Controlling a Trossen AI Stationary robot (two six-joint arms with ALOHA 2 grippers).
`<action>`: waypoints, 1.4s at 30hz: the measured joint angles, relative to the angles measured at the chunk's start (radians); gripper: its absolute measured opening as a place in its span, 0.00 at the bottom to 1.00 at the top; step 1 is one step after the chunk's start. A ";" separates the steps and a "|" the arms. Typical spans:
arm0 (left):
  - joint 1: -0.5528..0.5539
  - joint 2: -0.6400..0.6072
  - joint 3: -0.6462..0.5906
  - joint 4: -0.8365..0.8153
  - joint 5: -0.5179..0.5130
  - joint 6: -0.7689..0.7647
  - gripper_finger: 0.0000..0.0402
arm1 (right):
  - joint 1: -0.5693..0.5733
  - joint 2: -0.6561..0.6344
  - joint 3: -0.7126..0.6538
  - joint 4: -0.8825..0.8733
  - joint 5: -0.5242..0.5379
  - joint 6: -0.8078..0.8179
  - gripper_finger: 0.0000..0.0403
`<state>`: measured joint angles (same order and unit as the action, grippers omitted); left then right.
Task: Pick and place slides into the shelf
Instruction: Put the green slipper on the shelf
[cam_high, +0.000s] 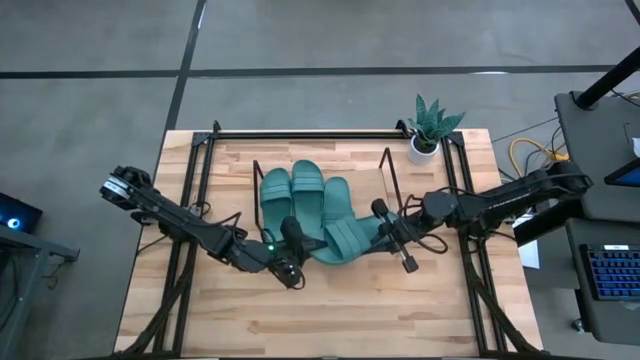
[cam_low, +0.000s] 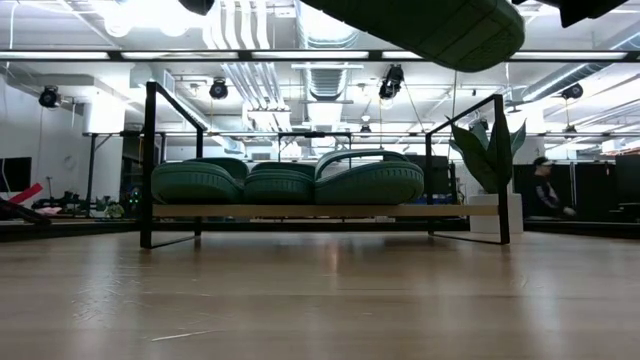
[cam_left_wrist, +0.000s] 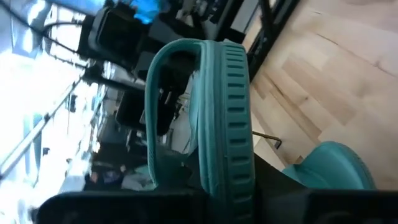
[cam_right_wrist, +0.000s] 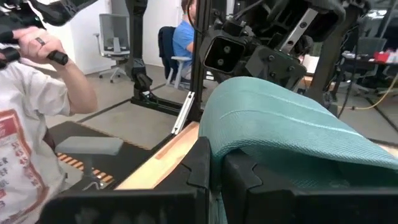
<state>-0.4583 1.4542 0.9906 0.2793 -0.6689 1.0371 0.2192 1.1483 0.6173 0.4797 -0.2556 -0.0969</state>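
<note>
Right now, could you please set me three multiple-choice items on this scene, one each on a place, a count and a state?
1. Where is the fourth teal-green rubber slide sandal?
A inside the shelf
B lifted in front of the black metal-rod shelf
C hanging off the shelf's end frame
2. How many slides lie in the shelf?
A one
B two
C three
3. How is the right gripper?
A shut on the sandal
B open and empty
C out of view

Key:
1. B, the low view shows it aloft.
2. C, three soles sit side by side.
3. A, its wrist view shows the fingers clamping the sandal.
</note>
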 joint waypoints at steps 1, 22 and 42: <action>0.000 -0.002 0.002 -0.002 -0.012 -0.021 0.04 | 0.000 -0.005 0.000 -0.005 0.004 -0.017 0.04; 0.006 -0.003 0.018 0.062 -0.317 -0.178 0.04 | 0.047 -0.386 -0.001 -0.356 0.677 0.069 0.32; 0.143 0.419 0.287 0.340 -0.520 -0.123 0.04 | 0.060 -0.602 -0.007 -0.424 0.679 -0.043 0.30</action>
<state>-0.3152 1.8736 1.2780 0.6195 -1.1890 0.9144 0.2794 0.5462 0.6102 0.0552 0.4235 -0.1402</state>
